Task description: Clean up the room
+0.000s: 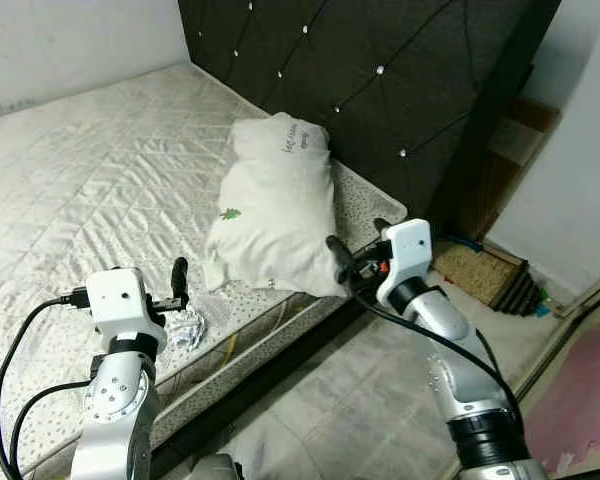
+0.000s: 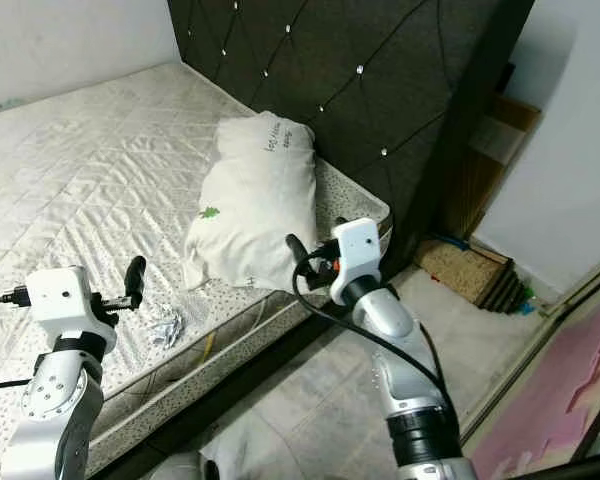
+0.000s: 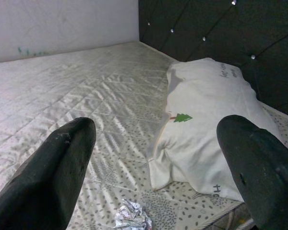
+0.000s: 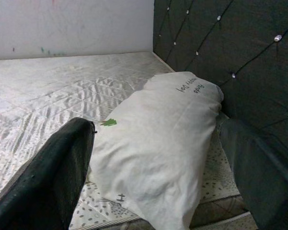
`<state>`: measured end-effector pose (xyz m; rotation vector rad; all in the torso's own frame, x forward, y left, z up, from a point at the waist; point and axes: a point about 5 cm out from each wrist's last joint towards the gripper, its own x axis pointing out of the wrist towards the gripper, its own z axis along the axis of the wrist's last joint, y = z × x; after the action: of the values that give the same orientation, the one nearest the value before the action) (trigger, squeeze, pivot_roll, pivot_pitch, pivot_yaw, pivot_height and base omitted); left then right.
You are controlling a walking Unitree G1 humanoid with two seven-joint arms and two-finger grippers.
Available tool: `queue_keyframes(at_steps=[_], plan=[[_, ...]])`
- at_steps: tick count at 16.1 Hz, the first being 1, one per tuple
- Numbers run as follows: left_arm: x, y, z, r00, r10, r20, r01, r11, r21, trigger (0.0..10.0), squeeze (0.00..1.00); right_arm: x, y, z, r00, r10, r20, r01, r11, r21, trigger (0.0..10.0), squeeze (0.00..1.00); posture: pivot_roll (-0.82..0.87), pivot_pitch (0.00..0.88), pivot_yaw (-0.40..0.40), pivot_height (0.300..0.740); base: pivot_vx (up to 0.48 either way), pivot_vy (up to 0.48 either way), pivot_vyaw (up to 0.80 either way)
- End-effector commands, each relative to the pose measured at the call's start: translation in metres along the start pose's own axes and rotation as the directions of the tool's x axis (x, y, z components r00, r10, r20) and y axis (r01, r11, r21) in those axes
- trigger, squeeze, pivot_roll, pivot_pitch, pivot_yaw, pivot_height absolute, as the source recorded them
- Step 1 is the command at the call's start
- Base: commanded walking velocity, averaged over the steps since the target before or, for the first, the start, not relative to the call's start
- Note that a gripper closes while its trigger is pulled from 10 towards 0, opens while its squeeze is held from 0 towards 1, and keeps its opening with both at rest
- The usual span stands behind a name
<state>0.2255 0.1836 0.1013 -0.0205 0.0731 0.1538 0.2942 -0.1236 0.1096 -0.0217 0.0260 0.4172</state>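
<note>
A white fabric pillow printed with a small green tree (image 1: 275, 205) lies on the bare quilted white mattress of the bed (image 1: 90, 170), near the mattress corner by the black tufted headboard studded with shiny buttons (image 1: 380, 70). Its lower end reaches the mattress edge, where the right gripper (image 1: 360, 262) partly covers it in the head views. A small crumpled ball of silvery-white paper (image 1: 188, 328) sits on the mattress close to the near edge, just beside the left gripper (image 1: 180, 280); what it is made of is hard to tell.

In both wrist views the jaws are spread wide and hold nothing: the left gripper's black fingers (image 3: 53, 177) frame the pillow and the paper ball (image 3: 132, 216), and the right gripper's fingers (image 4: 53, 172) frame the pillow from its lower end.

Beyond the bed corner, on the tiled floor, a shallow cardboard box of light-brown granular stuff (image 1: 480, 270) is partly cut off by the headboard's side.
</note>
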Motion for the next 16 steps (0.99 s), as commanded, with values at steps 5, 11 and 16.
queue_keyframes(at_steps=[5, 11, 16], plan=[[-0.0002, -0.001, 0.0028, 1.0, -0.014, 0.015, 0.014, 1.0, -0.004, 10.0, 0.0, 0.0024, 0.0024, -0.0001, 1.0, 0.013, 0.006, -0.013, 1.0, -0.004, 10.0, 0.0, -0.01, 0.0, -0.028, 0.74, 0.11, 0.0, 0.0], [0.0002, -0.0039, 0.0028, 1.0, -0.023, 0.019, 0.023, 1.0, -0.012, 10.0, 0.0, 0.0018, 0.0001, -0.0006, 1.0, 0.008, 0.005, -0.008, 1.0, 0.0, 10.0, 0.0, -0.02, 0.0, -0.032, 0.74, 0.336, 0.0, 0.07], [0.0022, -0.0042, 0.0024, 1.0, -0.004, 0.017, 0.004, 1.0, -0.018, 10.0, 0.0, 0.0037, 0.0009, -0.0005, 1.0, 0.022, 0.008, -0.022, 1.0, -0.016, 10.0, 0.0, -0.01, 0.0, -0.034, 0.74, 0.256, 0.0, 0.0]])
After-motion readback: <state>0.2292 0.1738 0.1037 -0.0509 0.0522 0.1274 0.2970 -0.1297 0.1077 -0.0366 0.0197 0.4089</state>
